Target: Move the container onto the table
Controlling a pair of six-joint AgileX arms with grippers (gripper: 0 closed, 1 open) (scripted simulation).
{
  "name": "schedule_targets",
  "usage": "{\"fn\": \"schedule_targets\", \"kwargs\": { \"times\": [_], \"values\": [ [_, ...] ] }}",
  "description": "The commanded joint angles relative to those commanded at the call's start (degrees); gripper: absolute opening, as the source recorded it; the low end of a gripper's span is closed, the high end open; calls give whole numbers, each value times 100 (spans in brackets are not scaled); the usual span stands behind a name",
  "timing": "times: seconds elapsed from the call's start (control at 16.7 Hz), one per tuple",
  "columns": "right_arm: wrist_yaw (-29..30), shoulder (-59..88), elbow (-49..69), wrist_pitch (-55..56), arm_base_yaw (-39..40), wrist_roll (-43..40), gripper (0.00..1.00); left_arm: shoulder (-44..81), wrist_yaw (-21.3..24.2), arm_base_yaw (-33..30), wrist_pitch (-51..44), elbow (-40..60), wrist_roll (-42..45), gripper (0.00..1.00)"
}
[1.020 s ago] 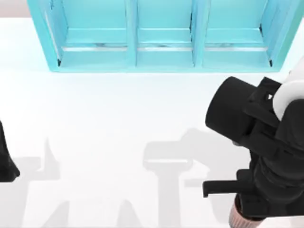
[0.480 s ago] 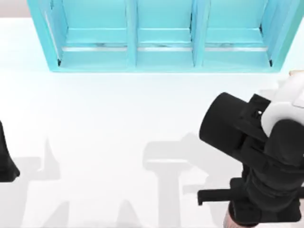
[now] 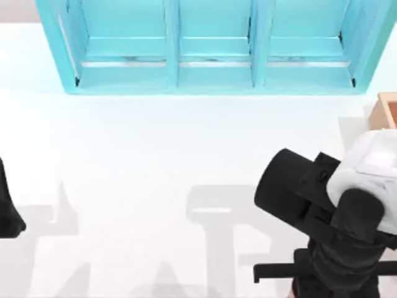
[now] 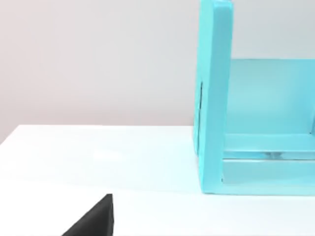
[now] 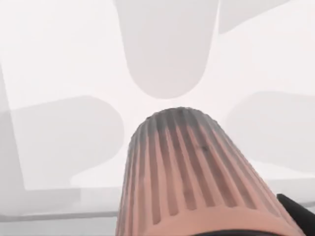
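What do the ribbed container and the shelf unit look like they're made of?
The container looks like matte molded plastic or perhaps clay: pinkish-brown, with fine even vertical ribs and no shine. The shelf unit looks like painted wood or board: flat turquoise panels, faintly glossy, with square edges.

bright even light; soft grey arm shadows on table (image 3: 124, 155).

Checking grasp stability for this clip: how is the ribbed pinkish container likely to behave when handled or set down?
The container looks rigid, a ribbed cylinder, so it probably won't flex. Its vertical ribs should help against slipping. Being round-sided, it may roll if it is laid sideways on the table.
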Motion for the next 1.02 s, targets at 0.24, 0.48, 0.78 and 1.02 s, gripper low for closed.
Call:
{"fn": "schedule_targets", "kwargs": {
  "times": [0.24, 0.48, 0.78, 1.02],
  "values": [
    [0, 0, 0, 0, 0, 0, 23, 0, 0, 0, 0, 0, 0, 100],
    [0, 0, 0, 0, 0, 0, 53, 0, 0, 0, 0, 0, 0, 100],
    [0, 0, 0, 0, 0, 0, 90, 0, 0, 0, 0, 0, 0, 100],
    [0, 0, 0, 0, 0, 0, 100, 0, 0, 0, 0, 0, 0, 100]
  ]
}}
